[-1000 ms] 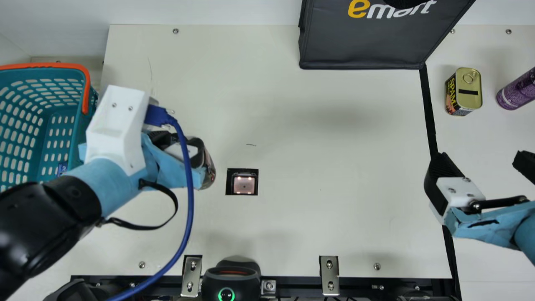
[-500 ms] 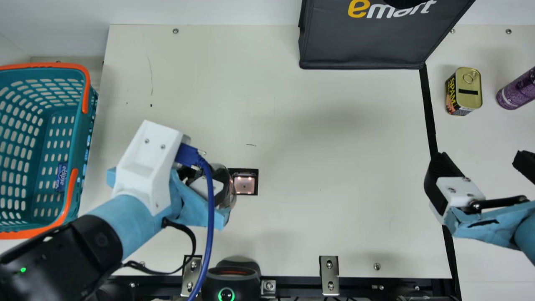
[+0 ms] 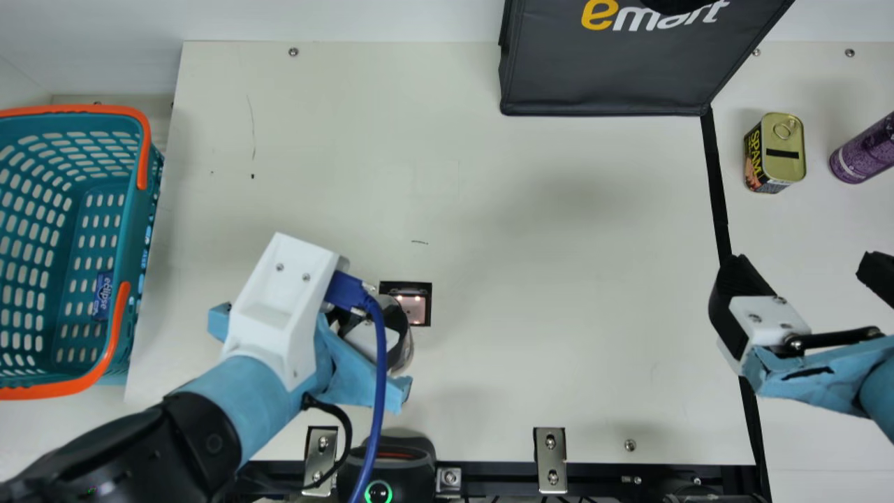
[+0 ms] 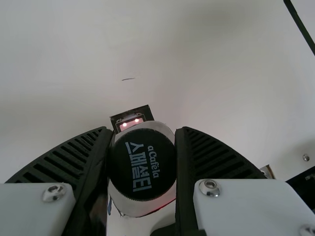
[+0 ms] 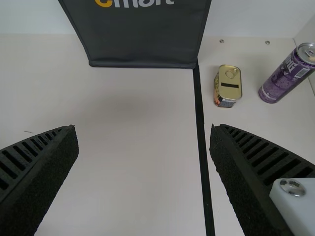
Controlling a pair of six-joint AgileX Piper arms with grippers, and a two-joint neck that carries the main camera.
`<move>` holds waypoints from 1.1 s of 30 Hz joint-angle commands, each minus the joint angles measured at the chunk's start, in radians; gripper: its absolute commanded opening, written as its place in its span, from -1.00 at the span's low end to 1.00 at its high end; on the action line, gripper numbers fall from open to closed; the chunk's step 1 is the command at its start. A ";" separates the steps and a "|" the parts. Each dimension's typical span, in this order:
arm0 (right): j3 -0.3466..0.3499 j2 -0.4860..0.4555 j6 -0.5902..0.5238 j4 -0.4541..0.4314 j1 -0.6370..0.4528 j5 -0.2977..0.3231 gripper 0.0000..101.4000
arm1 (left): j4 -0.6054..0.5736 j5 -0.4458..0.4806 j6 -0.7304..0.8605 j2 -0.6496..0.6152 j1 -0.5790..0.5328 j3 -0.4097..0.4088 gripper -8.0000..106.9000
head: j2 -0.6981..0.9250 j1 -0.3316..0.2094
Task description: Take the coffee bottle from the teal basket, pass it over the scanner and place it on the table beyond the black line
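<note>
Left tool (image 3: 394,344) gripping the coffee bottle (image 4: 141,164), round black cap, pale lettering, shiny silvery shoulder

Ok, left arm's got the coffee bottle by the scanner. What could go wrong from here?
The left gripper pinches the coffee bottle around its cap end, so it might swing or slip during the carry.

The blue cable loops beside that gripper and might snag.

The right gripper hangs open at the black line, near the gold can and purple can; a careless crossing could bump any of them.
</note>
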 commanded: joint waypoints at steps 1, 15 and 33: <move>0.000 0.000 0.000 0.000 0.000 0.000 0.87 | 0.007 -0.009 -0.014 0.003 -0.005 0.007 -1.00 | 0.002 -0.029; 0.000 0.000 0.000 0.000 0.000 0.000 0.87 | 0.049 -0.132 -0.043 0.039 0.018 0.079 -1.00 | 0.002 -0.029; 0.000 0.000 0.000 0.000 0.000 0.000 0.87 | 0.035 -0.279 0.047 0.117 0.128 0.125 -0.73 | 0.002 -0.029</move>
